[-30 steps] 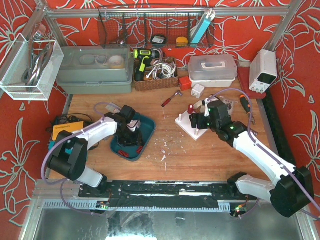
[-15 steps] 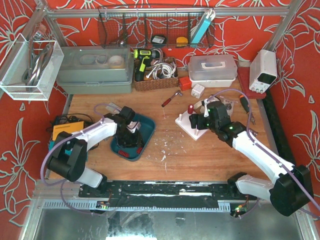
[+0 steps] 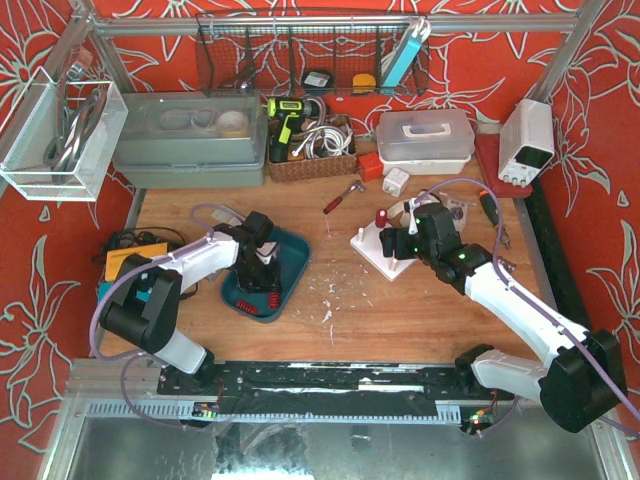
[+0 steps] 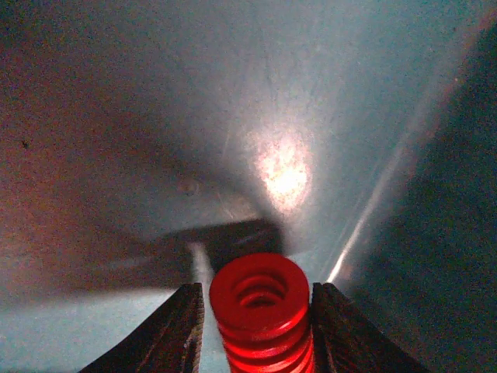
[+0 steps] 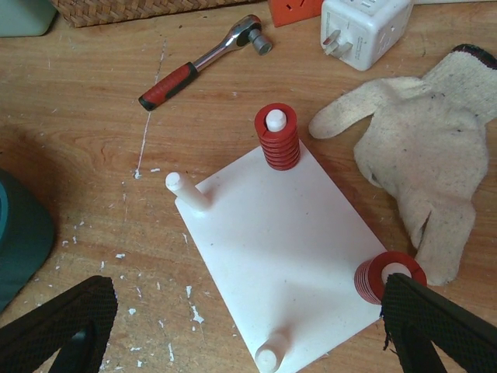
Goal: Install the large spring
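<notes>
left hand (image 4: 256,289) straddles large spring (image 4: 260,318) in tray (image 4: 311,93), grip perhaps incomplete | likely light, stiff, ribbed: pinch mid-coils | right hand (image 5: 245,299) wide, empty

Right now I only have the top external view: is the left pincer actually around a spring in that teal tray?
Observer: Yes. The left wrist view shows a red spring between the fingers of the left pincer; whether they press it, I cannot tell.
Operator: Which pegs on the white board are free?
Observer: The right wrist view shows two bare pegs; the other two carry fitted springs.
Operator: Is the right pincer holding anything?
Observer: No, it gapes open over the board, empty.
</notes>
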